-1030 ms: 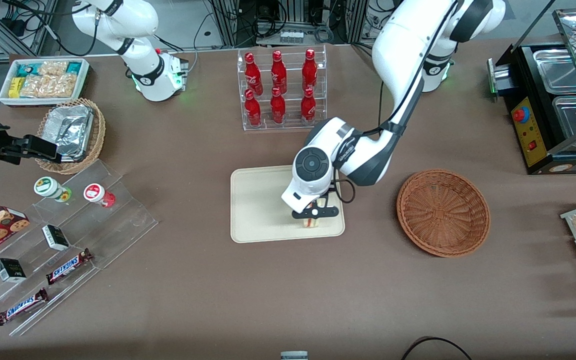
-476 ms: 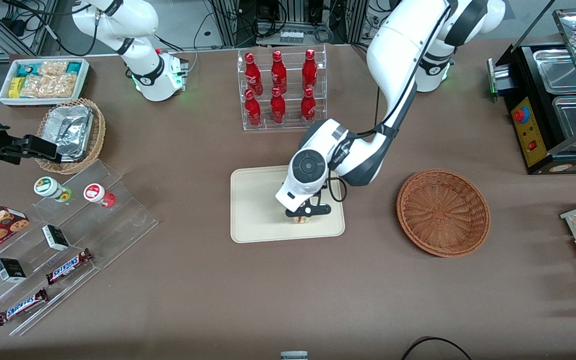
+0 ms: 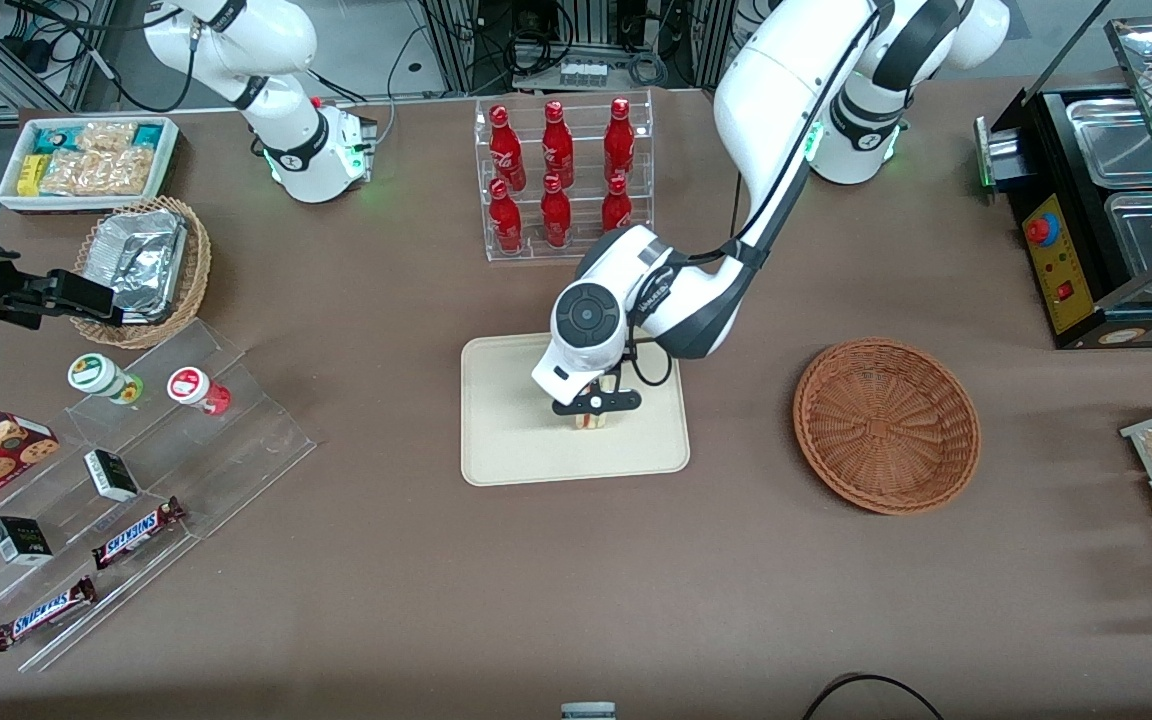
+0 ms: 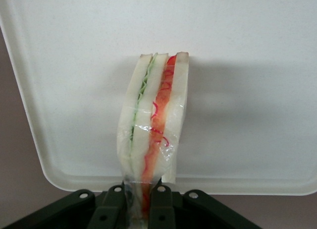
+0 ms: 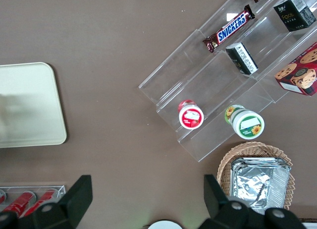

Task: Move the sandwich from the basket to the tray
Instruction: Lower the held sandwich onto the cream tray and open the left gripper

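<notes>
Fingers (image 4: 115, 205): pressed onto the wrapped end of the sandwich, one on each side, with only the wrapper and bread between them.
Gripper (image 3: 593, 403): above the middle of the tray, pointing down, holding the sandwich by one end.
Sandwich (image 4: 153, 125): a pale wedge in clear wrap, green filling along one layer and red along the other; it hangs from the gripper over the tray, and whether its free end touches the tray cannot be told.
Tray (image 3: 506, 440): cream, on the brown table, its long edge farther from the front camera near the rack of red bottles (image 3: 558, 180).
Basket (image 3: 886, 425): reddish-brown wicker, on the table beside the tray toward the working arm's end, well apart from the tray's short edge.
</notes>
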Controlling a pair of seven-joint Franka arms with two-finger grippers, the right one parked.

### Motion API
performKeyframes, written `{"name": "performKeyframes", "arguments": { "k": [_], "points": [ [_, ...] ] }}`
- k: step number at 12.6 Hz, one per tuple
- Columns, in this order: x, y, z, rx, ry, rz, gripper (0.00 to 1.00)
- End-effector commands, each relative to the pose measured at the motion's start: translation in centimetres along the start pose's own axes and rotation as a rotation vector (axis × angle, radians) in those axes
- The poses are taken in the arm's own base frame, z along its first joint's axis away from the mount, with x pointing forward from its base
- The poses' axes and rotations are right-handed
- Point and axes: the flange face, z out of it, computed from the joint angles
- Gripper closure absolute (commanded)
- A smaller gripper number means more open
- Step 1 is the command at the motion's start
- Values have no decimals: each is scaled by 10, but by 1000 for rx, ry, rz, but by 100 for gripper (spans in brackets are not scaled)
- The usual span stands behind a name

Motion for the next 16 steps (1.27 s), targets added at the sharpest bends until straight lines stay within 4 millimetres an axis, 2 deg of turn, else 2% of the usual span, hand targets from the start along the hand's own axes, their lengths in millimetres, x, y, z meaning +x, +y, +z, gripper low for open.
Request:
{"name": "performKeyframes", "arguments": {
  "k": [1,13,14,16],
  "points": [
    [0,-3,1,23,17,-12,100],
    [-8,6,9,47,48,-57,100],
    [-8,4,14,59,55,-60,95],
    [-8,3,23,57,69,-68,75]
  ]
}}
